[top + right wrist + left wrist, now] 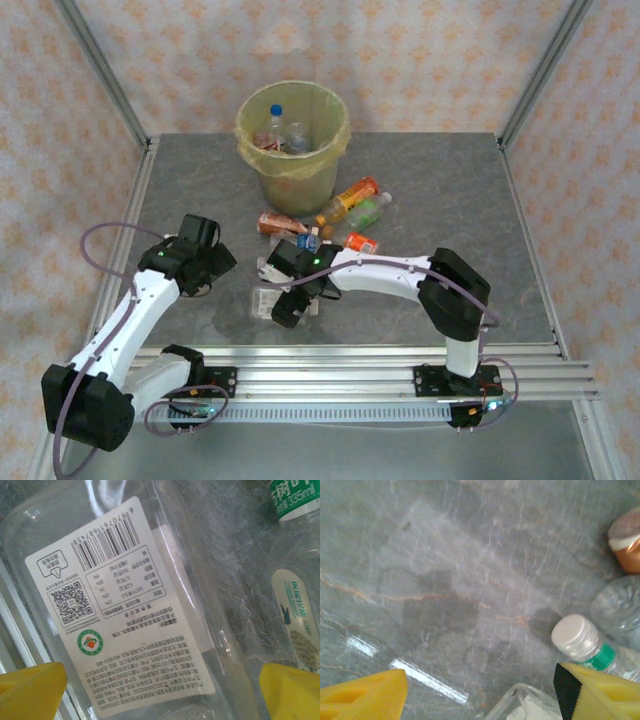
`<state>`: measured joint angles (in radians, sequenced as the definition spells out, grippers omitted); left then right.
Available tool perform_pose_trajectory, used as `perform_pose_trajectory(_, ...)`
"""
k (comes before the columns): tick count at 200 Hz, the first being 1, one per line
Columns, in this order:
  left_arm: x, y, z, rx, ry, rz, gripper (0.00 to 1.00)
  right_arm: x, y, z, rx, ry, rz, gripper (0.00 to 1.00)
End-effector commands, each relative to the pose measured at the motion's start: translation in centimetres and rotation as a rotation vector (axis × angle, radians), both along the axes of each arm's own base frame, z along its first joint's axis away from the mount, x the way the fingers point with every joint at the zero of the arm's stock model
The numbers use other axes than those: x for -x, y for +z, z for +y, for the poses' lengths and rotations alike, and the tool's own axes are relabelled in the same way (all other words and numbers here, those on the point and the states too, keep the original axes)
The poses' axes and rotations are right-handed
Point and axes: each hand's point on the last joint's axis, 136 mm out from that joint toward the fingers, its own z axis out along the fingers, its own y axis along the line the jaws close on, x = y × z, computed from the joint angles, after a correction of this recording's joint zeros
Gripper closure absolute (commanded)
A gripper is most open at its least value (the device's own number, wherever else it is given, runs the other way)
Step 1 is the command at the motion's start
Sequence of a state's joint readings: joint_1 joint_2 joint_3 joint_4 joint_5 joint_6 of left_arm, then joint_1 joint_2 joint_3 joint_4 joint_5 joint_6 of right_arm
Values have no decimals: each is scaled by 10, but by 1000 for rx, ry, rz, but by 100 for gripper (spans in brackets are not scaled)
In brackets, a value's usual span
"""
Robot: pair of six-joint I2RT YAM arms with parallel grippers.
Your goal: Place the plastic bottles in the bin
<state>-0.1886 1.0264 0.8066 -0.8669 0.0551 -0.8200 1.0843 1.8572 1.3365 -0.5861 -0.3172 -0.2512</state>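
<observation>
The bin stands at the back of the table, a few plastic bottles lying inside it. More bottles lie in front of it: an orange one, a green one, a reddish one. My right gripper is open, its yellow fingers straddling a flat clear bottle with a white printed label. My left gripper hangs open over bare table, just left of a white-capped bottle and that clear bottle's corner.
A green-labelled bottle lies right beside the one under my right gripper. A brown-orange bottle end and a clear bottle sit to the right in the left wrist view. Metal rails run along the near edge.
</observation>
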Motion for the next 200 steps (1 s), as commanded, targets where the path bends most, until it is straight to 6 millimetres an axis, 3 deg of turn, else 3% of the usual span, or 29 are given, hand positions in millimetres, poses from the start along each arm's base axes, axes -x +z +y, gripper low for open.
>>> perform_pose_trajectory(1,9,-13,-11,66,-24,45,22,10,17,3,-89,26,54,1)
perform_pose_trajectory(47,5,-12,-12,72,-21,24,22,9,4,4,-70,44,70,1)
perform_pose_trajectory(96,-2,-9,-12,65,-23,20,22,-6,-12,-3,24,35,-3,1)
perform_pose_trajectory(200,-8,-5,-9,45,-14,10,21,8,-27,-2,72,108,15,1)
